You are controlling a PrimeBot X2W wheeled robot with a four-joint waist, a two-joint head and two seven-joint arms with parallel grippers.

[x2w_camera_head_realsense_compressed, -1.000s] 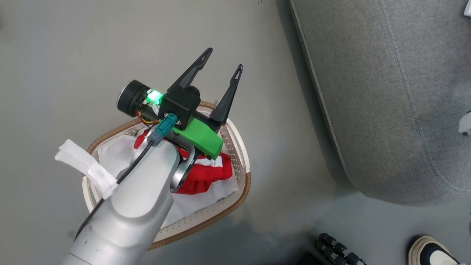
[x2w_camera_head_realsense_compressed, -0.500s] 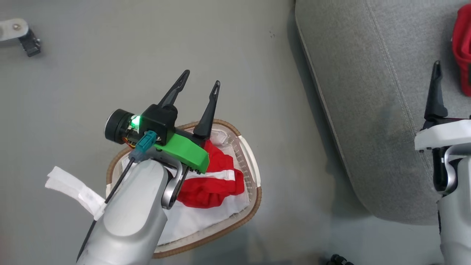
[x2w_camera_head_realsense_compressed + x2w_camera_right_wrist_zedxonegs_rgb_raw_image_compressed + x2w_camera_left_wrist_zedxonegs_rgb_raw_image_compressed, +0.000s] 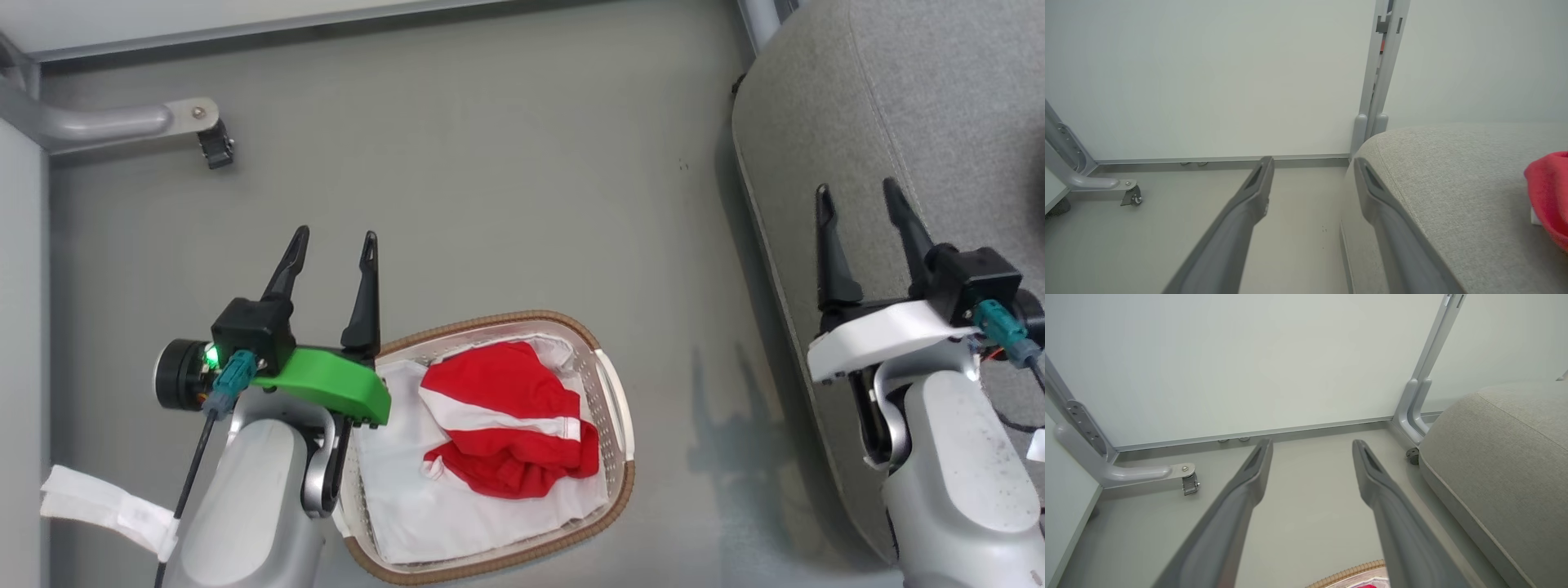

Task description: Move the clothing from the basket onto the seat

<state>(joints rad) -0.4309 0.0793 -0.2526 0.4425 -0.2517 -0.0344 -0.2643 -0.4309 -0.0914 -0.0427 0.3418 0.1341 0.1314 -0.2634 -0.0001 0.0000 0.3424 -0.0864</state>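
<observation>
Hovering L pincer (image 3: 337,233), R pincer (image 3: 856,186) spread | head: clothing (image 3: 506,416) in basket (image 3: 490,317) | R-wrist: garment (image 3: 1549,192) on seat (image 3: 1453,183)

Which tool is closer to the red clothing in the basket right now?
Left. The left tool is open at the left rim of the basket, beside the red clothing. The right tool is open over the edge of the seat, across the floor from the basket.

The left arm (image 3: 245,506) hides the left end of the basket (image 3: 611,412).
</observation>
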